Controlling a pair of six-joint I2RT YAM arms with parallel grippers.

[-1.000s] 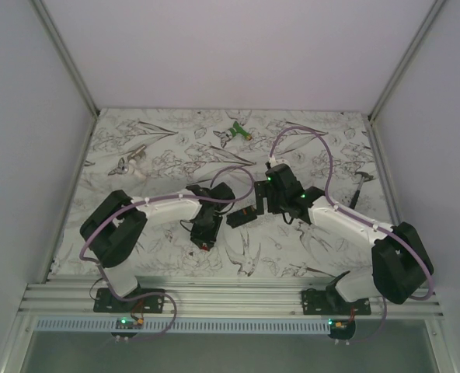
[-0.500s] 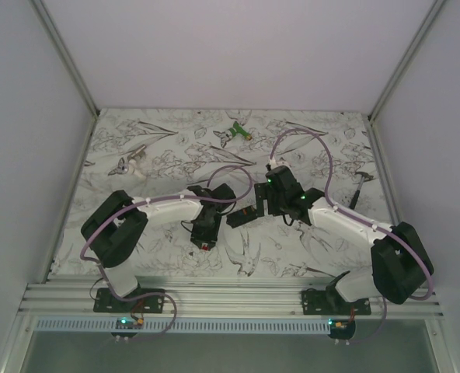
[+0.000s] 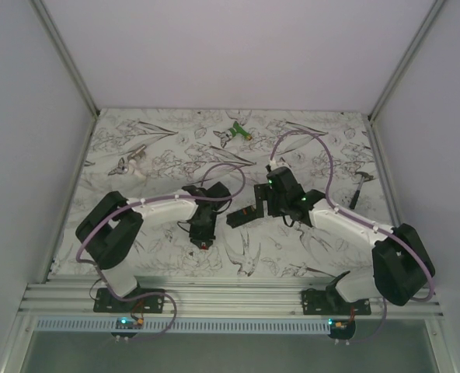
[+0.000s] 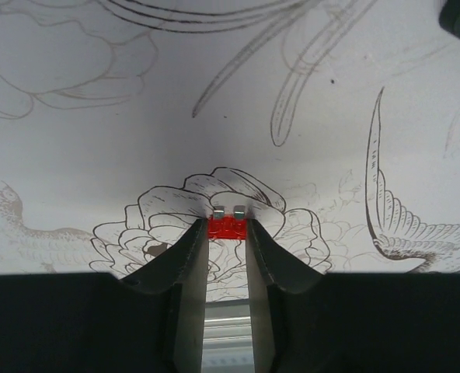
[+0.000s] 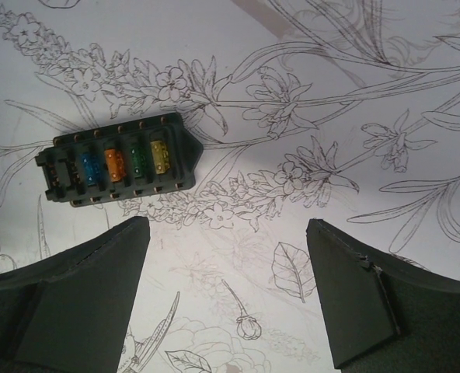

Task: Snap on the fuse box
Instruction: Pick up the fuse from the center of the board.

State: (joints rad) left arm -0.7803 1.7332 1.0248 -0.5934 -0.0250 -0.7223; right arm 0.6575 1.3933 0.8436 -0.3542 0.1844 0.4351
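The fuse box is a black oblong block lying on the flower-printed table, with blue, orange, green and yellow fuses in its slots. In the top view the fuse box lies between the two arms. My right gripper is open and empty, above the table just to the near right of the box; in the top view the right gripper is next to the box's right end. My left gripper is shut on a small red fuse, prongs pointing outward, and in the top view the left gripper is left of the box.
A green-and-white gadget lies at the table's far middle. A dark thin tool lies near the right edge. Grey walls close in the table on both sides, and a metal rail runs along the near edge.
My left arm has shifted slightly left with the red fuse still held. The right arm and the fuse box have barely moved.
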